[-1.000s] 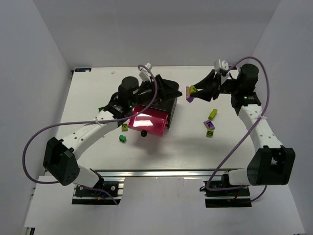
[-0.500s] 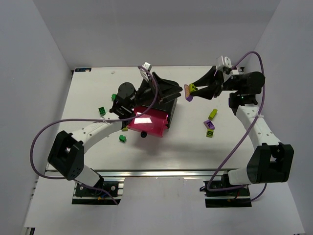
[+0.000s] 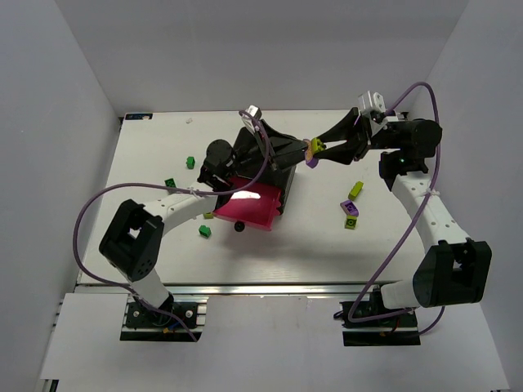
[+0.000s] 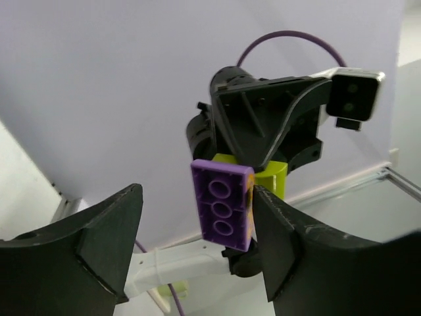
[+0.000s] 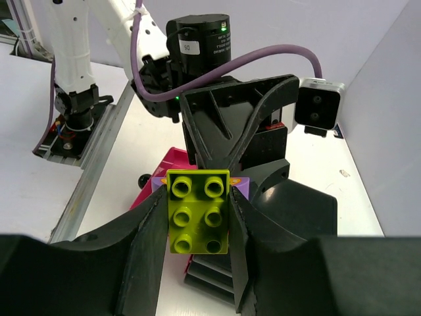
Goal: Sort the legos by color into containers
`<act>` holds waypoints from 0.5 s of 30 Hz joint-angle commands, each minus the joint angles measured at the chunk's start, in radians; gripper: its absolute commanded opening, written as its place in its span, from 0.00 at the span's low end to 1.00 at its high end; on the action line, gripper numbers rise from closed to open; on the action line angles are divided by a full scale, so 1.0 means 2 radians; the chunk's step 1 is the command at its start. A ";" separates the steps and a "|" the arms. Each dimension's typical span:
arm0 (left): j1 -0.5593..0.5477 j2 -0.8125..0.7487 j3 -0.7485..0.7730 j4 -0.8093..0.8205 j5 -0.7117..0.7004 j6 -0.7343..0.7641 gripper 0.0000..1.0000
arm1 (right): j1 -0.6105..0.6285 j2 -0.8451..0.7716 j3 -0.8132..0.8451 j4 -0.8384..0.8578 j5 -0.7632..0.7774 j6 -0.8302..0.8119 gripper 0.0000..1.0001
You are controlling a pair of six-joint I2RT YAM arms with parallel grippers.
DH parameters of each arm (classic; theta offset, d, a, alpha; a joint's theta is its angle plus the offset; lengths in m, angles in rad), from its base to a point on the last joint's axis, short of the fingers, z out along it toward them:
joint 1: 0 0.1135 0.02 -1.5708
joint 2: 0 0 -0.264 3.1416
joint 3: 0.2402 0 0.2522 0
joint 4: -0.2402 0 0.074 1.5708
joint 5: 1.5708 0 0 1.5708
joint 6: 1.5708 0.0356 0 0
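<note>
Purple and yellow-green are joined together in the air. The right gripper (image 5: 198,197) is closed on a yellow-green brick (image 5: 198,220), with one finger against each side of it. A purple brick (image 4: 223,205) is stuck on the back of that brick, and in the right wrist view I see only its corners.

The left gripper (image 4: 196,210) faces this pair with its jaws apart, holding nothing. In the left wrist view the purple brick stands between the two fingers, just beside one of them, with a clear gap to the other. I cannot tell if it touches the near finger.

In the top view the two grippers meet above the far right corner of the black casing (image 3: 282,167). One magenta drawer (image 3: 249,206) is pulled out of the casing toward the arm bases, and its black knob (image 3: 239,226) is at the front.

On the table (image 3: 147,147), dark green bricks (image 3: 169,183) lie left of the casing. A few loose bricks (image 3: 350,214), purple and yellow-green, lie well to its right.
</note>
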 commanded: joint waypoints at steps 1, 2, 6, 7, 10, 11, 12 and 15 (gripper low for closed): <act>0.002 0.005 0.023 0.085 0.017 -0.048 0.75 | 0.004 -0.002 0.017 0.024 0.013 -0.003 0.00; 0.002 0.009 0.022 0.097 0.019 -0.055 0.74 | 0.005 -0.001 0.018 0.024 0.014 -0.004 0.00; 0.002 0.027 0.024 0.140 0.032 -0.096 0.68 | 0.007 0.009 0.024 0.024 0.017 -0.009 0.00; 0.002 0.030 0.024 0.155 0.034 -0.101 0.66 | 0.008 0.010 0.025 0.024 0.018 -0.009 0.00; 0.002 0.042 0.027 0.181 0.044 -0.123 0.55 | 0.009 0.013 0.028 0.023 0.018 -0.012 0.00; 0.002 0.044 0.027 0.188 0.044 -0.129 0.51 | 0.011 0.012 0.028 0.022 0.019 -0.013 0.00; -0.002 0.047 0.028 0.197 0.047 -0.140 0.47 | 0.010 0.013 0.029 0.022 0.019 -0.014 0.00; -0.002 0.056 0.030 0.218 0.051 -0.154 0.28 | 0.011 0.013 0.030 0.016 0.019 -0.021 0.00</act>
